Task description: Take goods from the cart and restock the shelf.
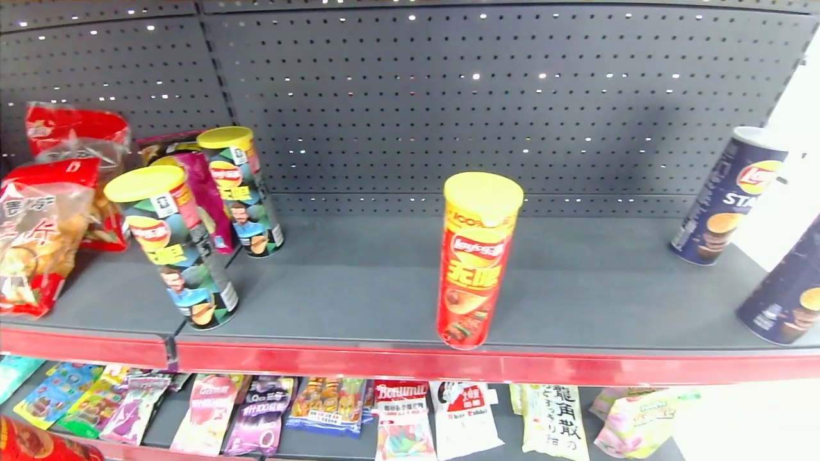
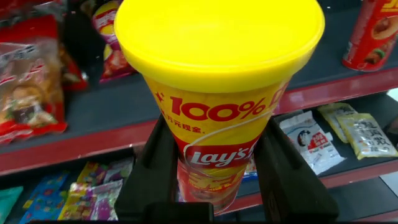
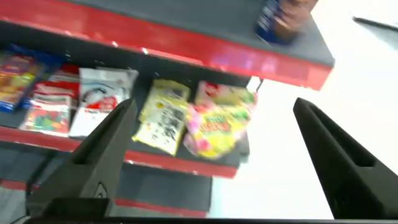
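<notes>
Left wrist view is showing my left end effector (image 2: 217,158) pinching the chips can (image 2: 219,93) around its lower body. One finger is pressing on each side, and the yellow lid is rising well above both fingers. I am holding the can upright in front of the shelf (image 2: 68,152), seemingly short of its red front lip and not yet resting on the board.

Ahead of this end effector, snack bags (image 2: 28,93) are lying to one side and a standing red can (image 2: 373,31) to the other, with bare board between them. My right end effector (image 3: 212,106) is hanging spread and carrying nothing, facing the sachets (image 3: 160,118) on the tier below.

I am judging the low grip to be the main risk: the tall can could be tipping if its base is catching the red lip going in. Two green cans (image 1: 173,250) are standing on the bag side, one close to the front edge, so a wide swing could be knocking them over.
</notes>
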### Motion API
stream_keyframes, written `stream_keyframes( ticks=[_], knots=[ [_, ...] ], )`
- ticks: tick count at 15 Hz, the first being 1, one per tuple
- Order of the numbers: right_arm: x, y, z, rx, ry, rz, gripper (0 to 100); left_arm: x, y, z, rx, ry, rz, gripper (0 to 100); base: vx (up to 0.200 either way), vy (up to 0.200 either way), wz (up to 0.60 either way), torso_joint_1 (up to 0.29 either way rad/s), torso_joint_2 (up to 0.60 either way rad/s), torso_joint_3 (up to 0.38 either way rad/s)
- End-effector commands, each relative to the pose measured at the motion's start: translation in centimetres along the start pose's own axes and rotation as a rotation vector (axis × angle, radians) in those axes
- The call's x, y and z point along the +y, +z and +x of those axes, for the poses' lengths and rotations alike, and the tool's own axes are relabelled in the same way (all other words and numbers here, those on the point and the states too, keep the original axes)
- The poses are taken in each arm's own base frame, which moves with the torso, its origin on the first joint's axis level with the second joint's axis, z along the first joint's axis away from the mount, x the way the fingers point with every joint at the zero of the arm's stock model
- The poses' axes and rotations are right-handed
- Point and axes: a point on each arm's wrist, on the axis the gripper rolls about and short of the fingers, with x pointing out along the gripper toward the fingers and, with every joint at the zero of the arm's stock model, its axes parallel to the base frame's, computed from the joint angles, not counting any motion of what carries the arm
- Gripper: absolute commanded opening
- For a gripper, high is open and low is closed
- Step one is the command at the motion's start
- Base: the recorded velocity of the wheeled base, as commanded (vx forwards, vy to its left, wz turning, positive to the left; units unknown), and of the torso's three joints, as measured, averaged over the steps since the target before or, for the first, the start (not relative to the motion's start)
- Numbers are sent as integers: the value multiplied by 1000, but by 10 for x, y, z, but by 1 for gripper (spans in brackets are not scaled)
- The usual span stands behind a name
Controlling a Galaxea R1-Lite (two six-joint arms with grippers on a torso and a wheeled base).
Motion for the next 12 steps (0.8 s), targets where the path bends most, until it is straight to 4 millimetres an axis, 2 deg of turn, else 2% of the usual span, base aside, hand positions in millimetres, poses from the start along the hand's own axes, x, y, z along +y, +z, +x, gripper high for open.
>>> stream_keyframes(
  ticks=[1,4,7,9,12],
  knots=[
    [1,-2,2,14,5,-1,100,0,1,2,9,-1,-1,0,0,0,-600,-2,-2,7],
    [1,-3,2,18,10,5,100,0,1,1,6,-1,0,0,0,0,-600,2,2,-1],
    [4,-15,12,10,8,9,100,2,10,1,-7,3,0,0,0,0,0,0,0,0],
    [6,-20,20,-65,3,33,100,3,21,5,-9,0,0,0,0,0,0,0,0,0],
    [9,-23,22,-104,116,120,100,3,17,6,6,-5,0,0,0,0,0,0,0,0]
  ],
)
